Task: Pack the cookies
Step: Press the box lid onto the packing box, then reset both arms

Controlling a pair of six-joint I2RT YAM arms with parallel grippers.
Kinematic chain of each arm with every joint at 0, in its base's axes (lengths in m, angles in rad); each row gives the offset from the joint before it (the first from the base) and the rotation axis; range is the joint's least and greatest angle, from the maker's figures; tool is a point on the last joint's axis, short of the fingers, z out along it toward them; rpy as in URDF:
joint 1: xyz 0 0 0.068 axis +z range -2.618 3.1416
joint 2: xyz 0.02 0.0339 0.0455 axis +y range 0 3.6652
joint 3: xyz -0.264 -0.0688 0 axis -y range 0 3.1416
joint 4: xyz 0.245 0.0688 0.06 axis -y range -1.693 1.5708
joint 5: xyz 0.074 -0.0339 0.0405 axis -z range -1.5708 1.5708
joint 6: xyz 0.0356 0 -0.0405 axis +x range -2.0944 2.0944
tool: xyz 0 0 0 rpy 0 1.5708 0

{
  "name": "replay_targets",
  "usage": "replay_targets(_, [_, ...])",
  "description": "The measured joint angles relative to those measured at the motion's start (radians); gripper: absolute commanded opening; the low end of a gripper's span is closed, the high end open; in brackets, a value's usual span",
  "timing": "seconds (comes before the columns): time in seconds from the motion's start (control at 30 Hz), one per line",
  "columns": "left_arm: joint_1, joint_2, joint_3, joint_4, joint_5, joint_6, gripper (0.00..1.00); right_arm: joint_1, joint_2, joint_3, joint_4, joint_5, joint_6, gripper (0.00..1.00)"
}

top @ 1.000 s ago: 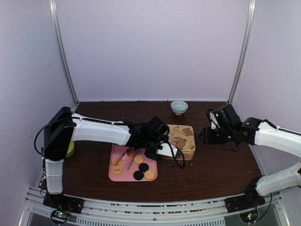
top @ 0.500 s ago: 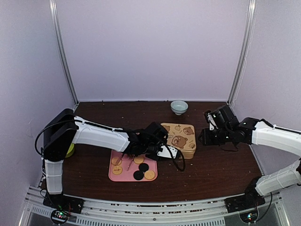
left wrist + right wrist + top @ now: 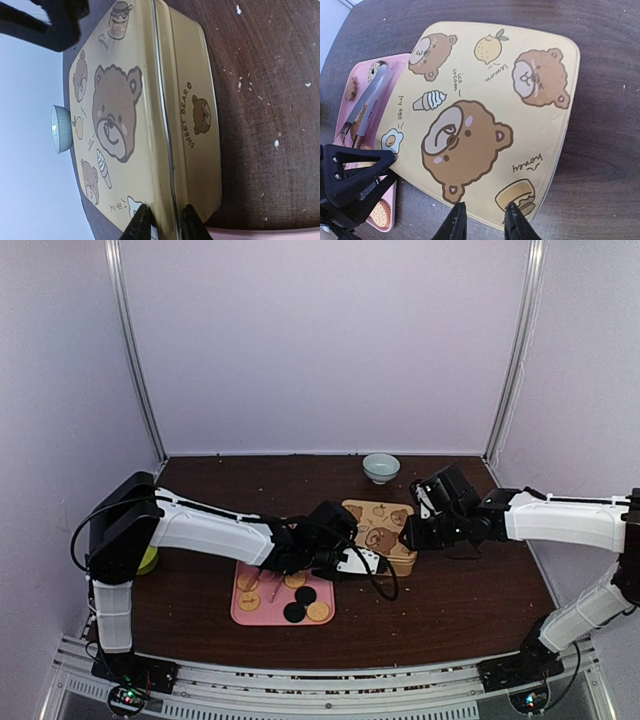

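Left fingers sit at the bottom centre of the left wrist view, slightly apart, straddling the lid rim of the tin; whether they pinch it cannot be told. Right fingers, also apart, hover over the opposite lid edge at bottom centre of the right wrist view.

The cookies lie on the pink tray at centre of the overhead view, just left of the closed tin. Should either side slip off the thin rim, the lid could tilt, jam, or drag the tin into the tray.

Only the left wrist view shows the lid seam; the right wrist view shows tongs on the tray; the overhead view places the bowl behind, on the bench.
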Motion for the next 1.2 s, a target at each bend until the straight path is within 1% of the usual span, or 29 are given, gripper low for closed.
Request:
replay_targets(0.07, [-0.001, 0.000, 0.000, 0.000, -0.003, -0.008, 0.22, 0.013, 0.010, -0.032, 0.039, -0.010, 0.019, 0.23])
replay_targets(0.17, [-0.002, -0.002, 0.001, -0.007, -0.004, -0.022, 0.22, 0.026, 0.029, -0.105, 0.098, -0.018, 0.047, 0.22])
replay_targets(0.27, [-0.001, -0.008, 0.002, -0.027, -0.006, -0.037, 0.26, 0.029, 0.029, -0.151, 0.184, -0.010, 0.071, 0.22])
replay_targets(0.37, [0.000, -0.027, 0.002, -0.079, -0.004, -0.058, 0.37, 0.030, 0.016, -0.177, 0.225, -0.010, 0.087, 0.22])
replay_targets(0.47, [0.000, -0.061, 0.002, -0.162, 0.008, -0.087, 0.49, 0.030, -0.003, -0.182, 0.205, -0.014, 0.096, 0.25])
replay_targets(0.53, [0.002, -0.094, 0.011, -0.233, 0.023, -0.113, 0.55, 0.031, -0.020, -0.175, 0.167, -0.018, 0.100, 0.31])
replay_targets(0.6, [0.006, -0.127, 0.024, -0.289, 0.047, -0.136, 0.59, 0.031, -0.042, -0.156, 0.116, -0.027, 0.101, 0.42])
replay_targets(0.7, [0.034, -0.198, 0.053, -0.387, 0.122, -0.186, 0.64, 0.033, -0.076, -0.093, 0.054, -0.037, 0.099, 0.64])
replay_targets(0.77, [0.079, -0.250, 0.069, -0.441, 0.179, -0.225, 0.72, 0.033, -0.100, -0.037, 0.026, -0.038, 0.088, 0.77])
replay_targets(0.83, [0.146, -0.295, 0.079, -0.481, 0.231, -0.274, 0.84, 0.033, -0.126, 0.013, 0.014, -0.032, 0.076, 0.91])
replay_targets(0.87, [0.188, -0.315, 0.079, -0.497, 0.251, -0.295, 0.89, 0.033, -0.141, 0.034, 0.010, -0.021, 0.064, 0.98])
replay_targets(0.9, [0.239, -0.335, 0.078, -0.513, 0.271, -0.326, 0.96, 0.033, -0.154, 0.048, 0.007, -0.006, 0.056, 1.00])
replay_targets(0.93, [0.287, -0.352, 0.073, -0.521, 0.285, -0.349, 0.97, 0.033, -0.166, 0.058, 0.002, 0.012, 0.050, 1.00])
replay_targets(1.1, [0.519, -0.452, -0.042, -0.507, 0.338, -0.478, 0.98, 0.022, -0.210, 0.066, -0.028, 0.166, 0.018, 1.00])
replay_targets(1.2, [0.671, -0.537, -0.159, -0.454, 0.368, -0.541, 0.98, -0.002, -0.216, 0.066, -0.055, 0.292, 0.006, 1.00])
